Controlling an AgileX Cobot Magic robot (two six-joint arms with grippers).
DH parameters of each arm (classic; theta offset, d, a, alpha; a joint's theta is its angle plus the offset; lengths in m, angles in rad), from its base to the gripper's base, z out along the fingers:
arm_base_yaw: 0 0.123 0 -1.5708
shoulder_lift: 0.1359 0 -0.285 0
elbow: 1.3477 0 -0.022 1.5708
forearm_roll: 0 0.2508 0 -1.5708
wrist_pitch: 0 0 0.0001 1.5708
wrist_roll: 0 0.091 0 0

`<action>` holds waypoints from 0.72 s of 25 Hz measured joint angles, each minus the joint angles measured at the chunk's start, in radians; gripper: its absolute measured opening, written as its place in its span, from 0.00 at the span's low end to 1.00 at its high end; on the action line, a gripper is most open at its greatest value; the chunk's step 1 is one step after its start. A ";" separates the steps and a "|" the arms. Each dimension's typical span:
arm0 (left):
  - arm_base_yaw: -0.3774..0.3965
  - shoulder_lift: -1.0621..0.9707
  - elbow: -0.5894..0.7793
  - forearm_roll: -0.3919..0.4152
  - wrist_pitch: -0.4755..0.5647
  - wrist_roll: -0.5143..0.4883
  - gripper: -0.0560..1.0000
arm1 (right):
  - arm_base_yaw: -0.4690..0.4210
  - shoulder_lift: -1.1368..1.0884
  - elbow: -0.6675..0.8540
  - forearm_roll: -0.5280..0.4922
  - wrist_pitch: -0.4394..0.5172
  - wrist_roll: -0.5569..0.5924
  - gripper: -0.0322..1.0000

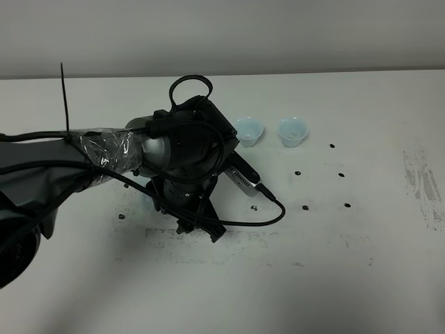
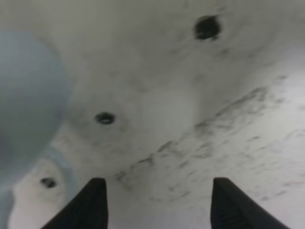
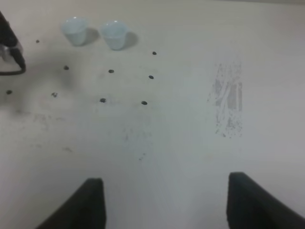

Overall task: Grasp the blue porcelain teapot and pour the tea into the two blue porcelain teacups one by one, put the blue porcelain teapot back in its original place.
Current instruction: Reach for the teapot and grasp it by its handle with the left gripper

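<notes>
The blue porcelain teapot (image 2: 26, 95) shows only in the left wrist view, as a blurred pale-blue round body beside one finger, outside the jaws. In the high view my left arm covers it. My left gripper (image 2: 159, 183) is open over bare table, with nothing between its dark fingers (image 2: 90, 205); from above the left gripper (image 1: 200, 229) points down near the table's middle. The two blue porcelain teacups (image 1: 249, 131) (image 1: 293, 131) stand side by side behind and to the right of that arm. My right gripper (image 3: 167, 179) is open and empty, far from the teacups (image 3: 75, 29) (image 3: 114, 33).
Small dark holes (image 1: 304, 207) dot the white table (image 1: 361, 264) between the cups and the front. A grey scuffed patch (image 1: 424, 188) marks the right side. A black cable (image 1: 268, 209) loops off the left arm, and a thin black strip (image 1: 64, 97) sticks up from it.
</notes>
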 joint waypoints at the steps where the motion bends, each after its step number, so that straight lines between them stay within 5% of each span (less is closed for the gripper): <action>1: -0.003 -0.001 0.000 -0.009 -0.002 0.000 0.53 | 0.000 0.000 0.000 0.000 0.000 0.000 0.58; 8: -0.010 -0.013 0.002 -0.016 -0.005 0.000 0.53 | 0.000 0.000 0.000 0.000 0.000 0.000 0.58; 18: -0.009 -0.014 0.035 0.009 -0.135 0.039 0.53 | 0.000 0.000 0.000 0.000 0.000 0.000 0.58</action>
